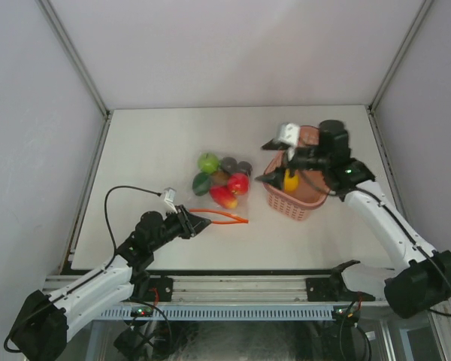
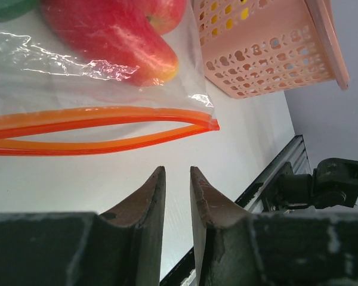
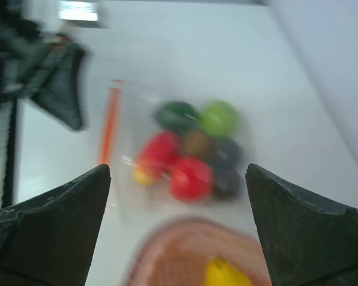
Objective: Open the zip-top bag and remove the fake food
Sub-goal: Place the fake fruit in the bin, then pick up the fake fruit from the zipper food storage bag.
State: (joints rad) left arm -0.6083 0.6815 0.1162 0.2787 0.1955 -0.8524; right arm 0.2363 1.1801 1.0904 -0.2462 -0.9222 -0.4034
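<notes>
The clear, crinkly plastic zip-top bag [image 2: 77, 83] lay flat mid-desk, just beside the pink perforated plastic basket [image 1: 286, 207]. Its orange-red zip strip [image 2: 107, 113] faced my near edge. The two lips were bowed apart in the middle but met at the corner, so I'd call the mouth partly open.

Most of the small rounded plastic fake food [image 1: 224, 184] sat inside the bag: red, light green, dark green, brown and blackish pieces. One yellow piece [image 1: 291, 180] was in the basket.

My left pincer [image 2: 177, 173] hovered above the white desk [image 1: 158, 143] just short of the zip. Only a narrow slit showed between its fingers, and it was gripping nothing. My right pincer [image 3: 178, 170] hung above the basket, spread wide and empty.

My read was that I was mid-removal. The next move called for the left to pinch one lip and hold the mouth open while the right came round for a red piece.
</notes>
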